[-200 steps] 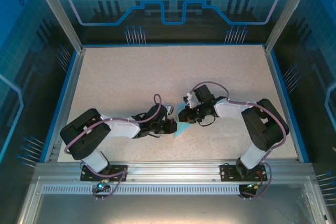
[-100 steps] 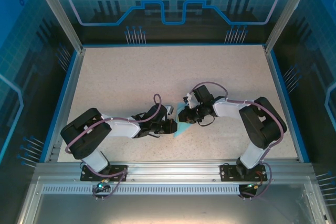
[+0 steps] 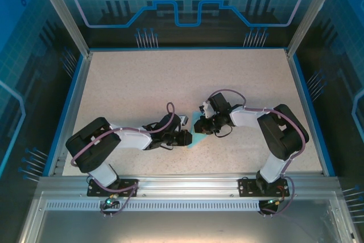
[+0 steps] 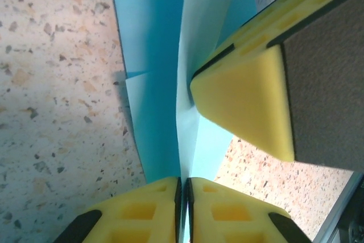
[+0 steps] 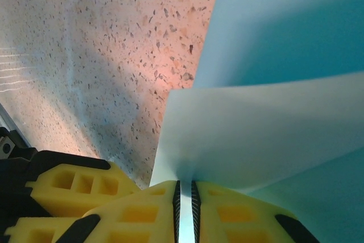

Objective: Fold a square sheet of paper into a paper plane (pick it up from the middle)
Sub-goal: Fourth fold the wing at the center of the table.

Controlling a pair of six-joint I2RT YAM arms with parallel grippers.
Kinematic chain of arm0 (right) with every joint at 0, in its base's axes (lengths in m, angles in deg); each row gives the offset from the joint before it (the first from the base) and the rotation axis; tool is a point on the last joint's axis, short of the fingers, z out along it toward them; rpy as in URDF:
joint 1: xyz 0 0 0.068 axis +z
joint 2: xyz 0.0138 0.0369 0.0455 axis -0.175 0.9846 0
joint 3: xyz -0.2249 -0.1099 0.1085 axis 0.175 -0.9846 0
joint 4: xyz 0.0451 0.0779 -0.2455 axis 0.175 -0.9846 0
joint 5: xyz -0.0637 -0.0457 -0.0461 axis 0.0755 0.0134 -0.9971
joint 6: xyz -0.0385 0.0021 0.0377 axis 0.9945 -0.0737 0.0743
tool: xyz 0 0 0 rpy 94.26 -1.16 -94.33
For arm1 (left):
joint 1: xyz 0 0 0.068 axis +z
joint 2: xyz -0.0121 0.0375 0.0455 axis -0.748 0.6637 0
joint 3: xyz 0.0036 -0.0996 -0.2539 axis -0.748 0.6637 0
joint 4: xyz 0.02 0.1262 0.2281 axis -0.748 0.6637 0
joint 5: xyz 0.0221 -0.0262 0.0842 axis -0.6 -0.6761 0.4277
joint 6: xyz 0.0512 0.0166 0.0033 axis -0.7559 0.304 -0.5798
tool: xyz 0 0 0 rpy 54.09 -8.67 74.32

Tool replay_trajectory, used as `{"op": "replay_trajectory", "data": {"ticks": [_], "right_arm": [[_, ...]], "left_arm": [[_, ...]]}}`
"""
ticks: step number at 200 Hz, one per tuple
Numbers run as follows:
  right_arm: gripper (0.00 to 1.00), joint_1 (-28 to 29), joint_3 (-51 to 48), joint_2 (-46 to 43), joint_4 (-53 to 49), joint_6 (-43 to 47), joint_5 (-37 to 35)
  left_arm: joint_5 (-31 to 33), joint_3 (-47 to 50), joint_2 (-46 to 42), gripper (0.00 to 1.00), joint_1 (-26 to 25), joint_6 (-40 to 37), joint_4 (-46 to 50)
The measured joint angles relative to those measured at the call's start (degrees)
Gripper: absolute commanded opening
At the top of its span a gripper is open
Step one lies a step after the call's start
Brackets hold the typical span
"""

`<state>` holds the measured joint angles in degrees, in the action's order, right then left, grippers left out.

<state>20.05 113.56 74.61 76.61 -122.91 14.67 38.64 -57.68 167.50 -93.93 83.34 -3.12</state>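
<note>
The light-blue sheet of paper (image 3: 195,135) is folded into layers and lying on the table between the two arms at the centre. In the left wrist view the paper (image 4: 152,55) runs upward as a creased strip, and my left gripper (image 4: 183,197) is shut on its folded edge. The right gripper's yellow fingers (image 4: 250,98) press in from the right. In the right wrist view my right gripper (image 5: 185,200) is shut on a pale flap of the paper (image 5: 267,132), with a thin layer between the pads. From above, the left gripper (image 3: 186,137) and right gripper (image 3: 201,125) nearly meet.
The speckled table (image 3: 142,83) has a blue rim (image 3: 73,106) on three sides and a metal rail (image 3: 187,183) at the near edge. The left gripper's yellow fingers (image 5: 68,189) sit close beside the right gripper's jaws.
The right arm's elbow has drifted slightly to the left. Both grippers and the paper stay where they were.
</note>
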Motion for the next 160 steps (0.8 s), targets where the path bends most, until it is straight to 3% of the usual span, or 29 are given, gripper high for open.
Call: {"op": "replay_trajectory", "data": {"ticks": [67, 160], "right_arm": [[0.20, 0.0, 0.0, 0.0, 0.0, 0.0, 0.0], [0.21, 0.3, -0.1, -3.4, 1.4, -0.4, 4.4]], "left_arm": [[-0.5, 0.5, -0.2, 0.04, 0.0, 0.0, -0.2], [-1.6, 0.6, 0.3, 0.01, 0.0, 0.1, -0.9]]}}
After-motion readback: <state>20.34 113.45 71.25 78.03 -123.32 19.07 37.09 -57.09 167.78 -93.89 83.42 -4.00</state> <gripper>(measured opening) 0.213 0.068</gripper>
